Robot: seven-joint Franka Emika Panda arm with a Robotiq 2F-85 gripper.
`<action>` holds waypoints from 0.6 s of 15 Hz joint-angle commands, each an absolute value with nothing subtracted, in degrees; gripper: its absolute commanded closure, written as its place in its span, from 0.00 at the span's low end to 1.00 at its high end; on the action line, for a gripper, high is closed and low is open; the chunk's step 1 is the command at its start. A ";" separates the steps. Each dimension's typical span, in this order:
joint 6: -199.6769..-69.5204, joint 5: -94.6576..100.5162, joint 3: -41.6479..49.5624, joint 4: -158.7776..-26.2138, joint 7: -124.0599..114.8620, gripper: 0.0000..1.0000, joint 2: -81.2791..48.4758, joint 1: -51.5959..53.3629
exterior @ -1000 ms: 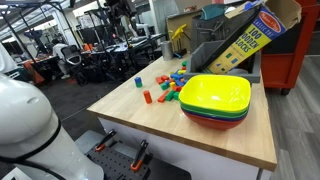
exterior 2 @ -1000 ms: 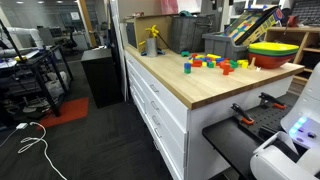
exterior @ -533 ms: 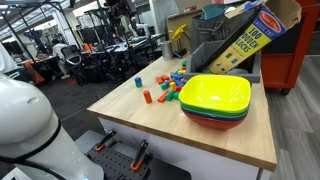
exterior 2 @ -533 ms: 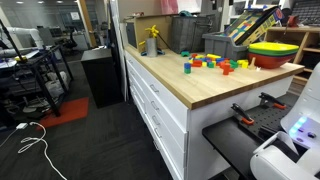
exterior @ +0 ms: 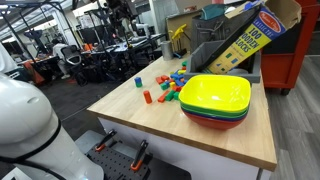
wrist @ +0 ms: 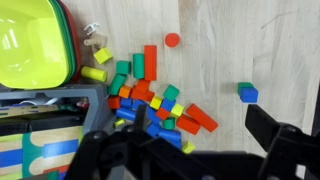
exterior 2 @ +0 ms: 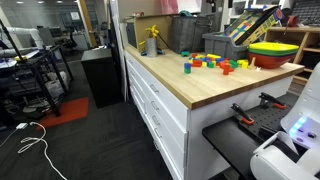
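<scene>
My gripper [wrist: 185, 150] is open and empty, its two dark fingers framing the bottom of the wrist view. It hangs high above a pile of small coloured wooden blocks [wrist: 150, 100] on a wooden tabletop [wrist: 260, 45]. The pile shows in both exterior views [exterior: 170, 85] [exterior 2: 215, 63]. A red cylinder [wrist: 172, 40] and a blue block with a green one [wrist: 247, 93] lie apart from the pile. A stack of bowls with a yellow-green one on top [wrist: 30, 40] stands beside the pile, and also shows in both exterior views [exterior: 215, 98] [exterior 2: 272, 50].
A tilted cardboard blocks box [exterior: 245, 40] leans behind the bowls and shows in the wrist view [wrist: 40, 145]. A grey bin [exterior 2: 190, 35] and a yellow figure [exterior 2: 152, 38] stand at the back. The counter has drawers [exterior 2: 150, 105]; cables lie on the floor [exterior 2: 30, 140].
</scene>
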State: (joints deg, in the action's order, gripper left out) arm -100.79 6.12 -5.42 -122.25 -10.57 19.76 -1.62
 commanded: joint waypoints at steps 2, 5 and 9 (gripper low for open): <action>-100.54 5.85 -5.22 -121.17 -15.53 0.00 15.39 -1.30; -99.99 5.09 -5.10 -121.44 -19.11 0.00 12.93 -1.25; -100.19 4.01 -4.43 -121.63 -23.07 0.00 9.10 -1.34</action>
State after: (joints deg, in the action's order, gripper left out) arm -100.79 5.50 -5.23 -122.26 -20.11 11.45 -1.56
